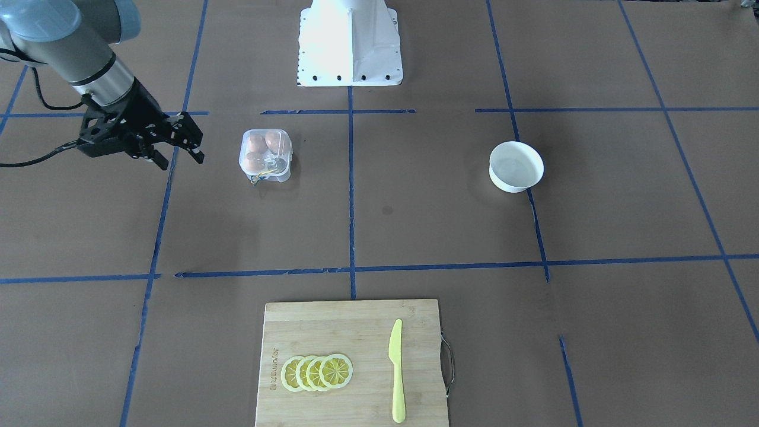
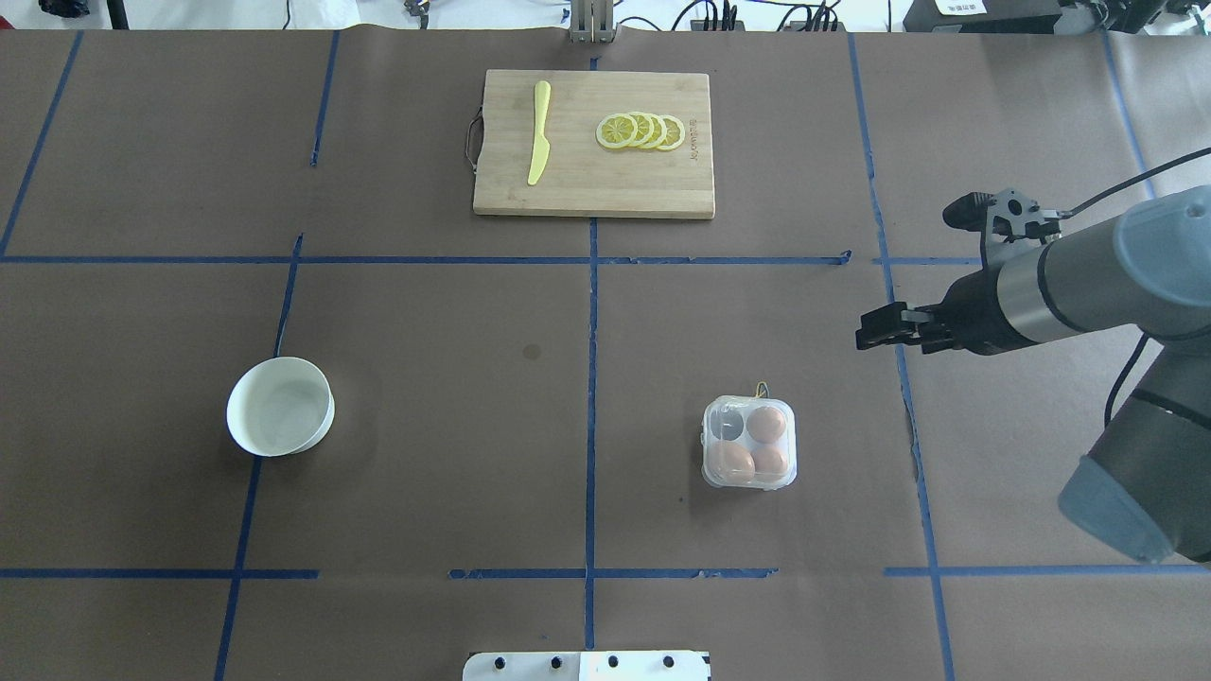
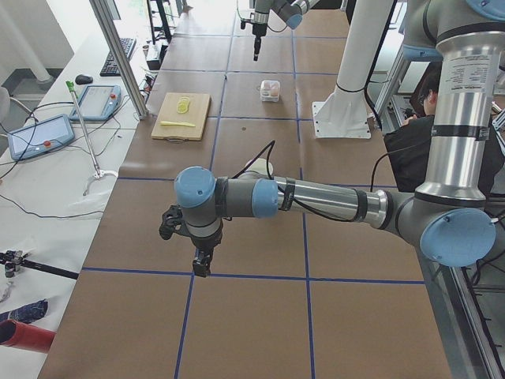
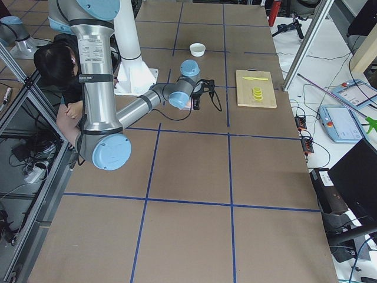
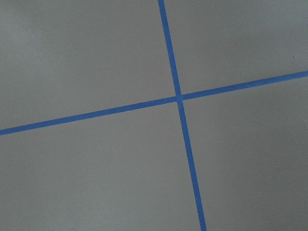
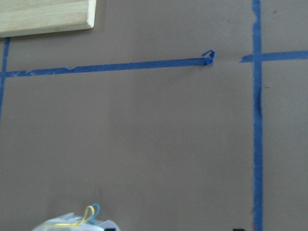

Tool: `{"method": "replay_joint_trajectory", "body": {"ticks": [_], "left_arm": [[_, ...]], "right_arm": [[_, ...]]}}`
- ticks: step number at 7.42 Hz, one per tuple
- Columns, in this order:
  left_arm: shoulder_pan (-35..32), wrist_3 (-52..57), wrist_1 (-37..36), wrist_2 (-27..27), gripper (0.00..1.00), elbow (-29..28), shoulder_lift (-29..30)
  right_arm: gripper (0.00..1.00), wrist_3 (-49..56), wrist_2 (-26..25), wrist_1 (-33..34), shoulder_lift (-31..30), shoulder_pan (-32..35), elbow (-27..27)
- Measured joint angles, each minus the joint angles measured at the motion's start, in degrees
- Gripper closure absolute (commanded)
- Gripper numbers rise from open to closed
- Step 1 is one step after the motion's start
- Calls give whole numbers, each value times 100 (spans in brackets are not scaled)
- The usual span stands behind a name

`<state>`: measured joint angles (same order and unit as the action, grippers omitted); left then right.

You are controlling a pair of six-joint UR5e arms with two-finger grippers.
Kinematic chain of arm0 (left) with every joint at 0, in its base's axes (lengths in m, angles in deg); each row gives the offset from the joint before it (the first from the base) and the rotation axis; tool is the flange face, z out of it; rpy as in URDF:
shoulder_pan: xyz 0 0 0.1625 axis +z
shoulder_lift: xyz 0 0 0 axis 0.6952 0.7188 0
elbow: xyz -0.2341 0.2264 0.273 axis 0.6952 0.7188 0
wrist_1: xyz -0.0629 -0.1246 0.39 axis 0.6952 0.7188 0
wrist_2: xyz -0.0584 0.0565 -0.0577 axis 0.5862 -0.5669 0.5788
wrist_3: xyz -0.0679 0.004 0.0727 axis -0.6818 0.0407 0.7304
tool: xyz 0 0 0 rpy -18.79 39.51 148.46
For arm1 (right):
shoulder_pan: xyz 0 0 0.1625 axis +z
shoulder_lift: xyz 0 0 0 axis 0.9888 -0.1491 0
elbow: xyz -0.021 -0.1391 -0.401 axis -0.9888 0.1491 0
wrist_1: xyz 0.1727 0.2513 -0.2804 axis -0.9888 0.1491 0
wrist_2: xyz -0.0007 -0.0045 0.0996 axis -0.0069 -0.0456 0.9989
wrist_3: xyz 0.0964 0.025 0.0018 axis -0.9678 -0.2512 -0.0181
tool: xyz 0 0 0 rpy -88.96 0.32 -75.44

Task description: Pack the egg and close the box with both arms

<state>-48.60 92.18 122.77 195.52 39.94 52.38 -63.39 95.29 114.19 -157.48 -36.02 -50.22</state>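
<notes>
The clear four-cell box point(image 2: 749, 442) stands on the brown table, also in the front view point(image 1: 265, 155). Three orange-brown eggs point(image 2: 764, 424) sit in three cells; the fourth cell looks empty. Its clear lid seems to lie down over them, and a yellow string point(image 2: 760, 388) hangs at its far side. My right gripper point(image 2: 866, 338) hovers above the table to the right of the box, apart from it, open and empty point(image 1: 181, 160). The box's edge shows at the bottom of the right wrist view point(image 6: 77, 224). My left gripper point(image 3: 201, 264) shows only in the exterior left view, pointing down over bare table; I cannot tell whether it is open or closed.
A round white bowl point(image 2: 280, 407) stands on the left half. A wooden cutting board point(image 2: 653, 184) at the far edge carries a yellow knife point(image 2: 538, 132) and lemon slices point(image 2: 641, 130). Blue tape lines grid the table. The white pedestal base point(image 1: 350, 41) is at the robot's side.
</notes>
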Motion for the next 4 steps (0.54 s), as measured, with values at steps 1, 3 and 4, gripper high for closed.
{"method": "replay_joint_trajectory", "body": {"ticks": [1,3,4], "left_arm": [[0,-6,-1,-11,0,3,6],[-1,7,4,-11,0,29,4],[-9,20,5,-1,0,42,-20]], "right_arm": [[0,742,79,414,-103,387,23],[0,2538,116,1419,-312,1256,59],[0,3591,144,1843,-470,1792,109]]}}
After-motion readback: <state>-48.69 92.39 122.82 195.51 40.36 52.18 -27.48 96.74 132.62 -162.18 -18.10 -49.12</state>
